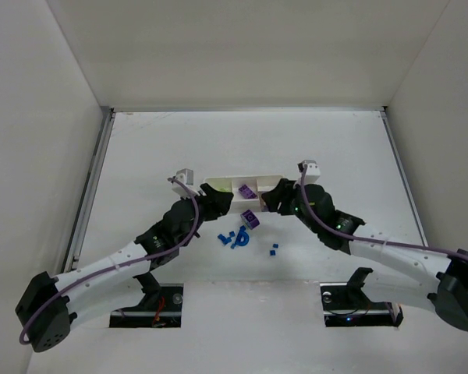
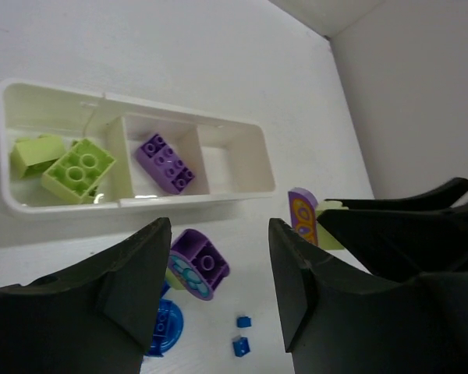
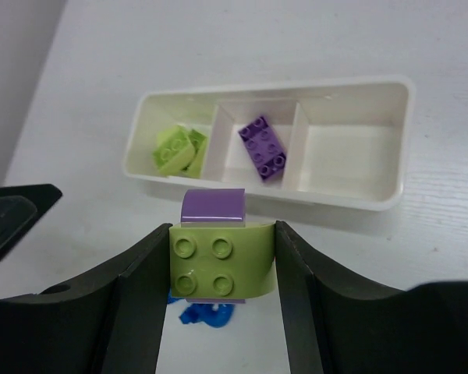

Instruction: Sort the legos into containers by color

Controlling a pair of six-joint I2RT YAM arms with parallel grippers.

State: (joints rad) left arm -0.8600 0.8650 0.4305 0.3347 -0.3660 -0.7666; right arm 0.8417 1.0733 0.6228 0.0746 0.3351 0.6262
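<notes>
Just in front of the small white plastic 3-compartment tray [image 3: 405,140], a yellow-green 4-stud plastic brick [image 3: 221,265] with a purple curved piece [image 3: 212,207] attached to it is clamped between the jaws of the right gripper [image 3: 225,238]. The jaws of the left gripper [image 2: 218,234] are held wide with nothing between them, above a purple rounded brick [image 2: 199,265] lying on the white table [image 2: 179,47] beside the tray. 2 yellow-green bricks [image 2: 66,164] are seen in 1 end compartment and 1 purple oblong brick [image 2: 165,162] in the middle one, while several blue bricks [image 1: 235,238] are scattered on the table nearby.
</notes>
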